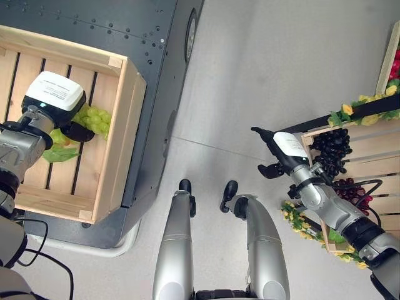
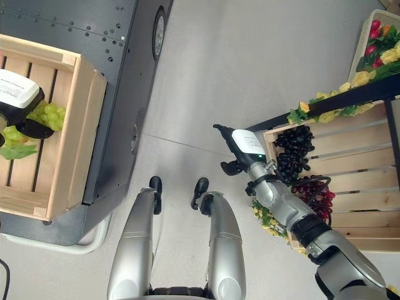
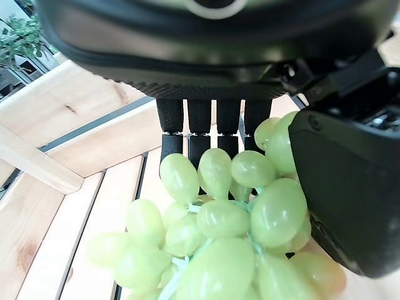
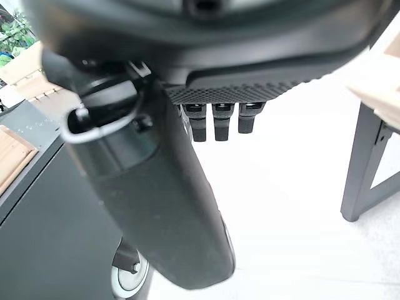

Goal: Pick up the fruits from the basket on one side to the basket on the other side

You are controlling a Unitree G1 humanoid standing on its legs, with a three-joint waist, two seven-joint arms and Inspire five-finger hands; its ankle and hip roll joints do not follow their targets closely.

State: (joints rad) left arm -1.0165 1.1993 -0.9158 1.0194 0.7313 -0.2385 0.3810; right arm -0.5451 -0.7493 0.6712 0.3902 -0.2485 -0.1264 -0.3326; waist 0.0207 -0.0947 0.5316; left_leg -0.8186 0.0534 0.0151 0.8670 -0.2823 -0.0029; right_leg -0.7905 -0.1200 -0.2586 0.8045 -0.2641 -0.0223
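A bunch of green grapes [image 1: 95, 119] lies inside the wooden crate [image 1: 122, 137] on my left, on its slatted floor. My left hand [image 1: 53, 94] reaches into that crate and is shut on the bunch. The left wrist view shows the green grapes [image 3: 219, 219] pinched between the fingers [image 3: 199, 128] and the thumb [image 3: 350, 187]. A green leaf [image 1: 59, 153] lies under the hand. My right hand [image 1: 284, 150] hovers open and empty over the floor, just left of the wooden crate [image 1: 369, 140] on my right. That crate holds dark grapes [image 1: 334, 147] and red grapes [image 1: 350, 190].
The left crate rests on a dark grey wheeled platform [image 1: 156, 94]. A black rack bar with yellow and green foliage [image 1: 369, 103] runs above the right crate. More yellow foliage [image 1: 294, 219] hangs at that crate's lower corner. Pale floor [image 1: 250, 75] lies between the two sides.
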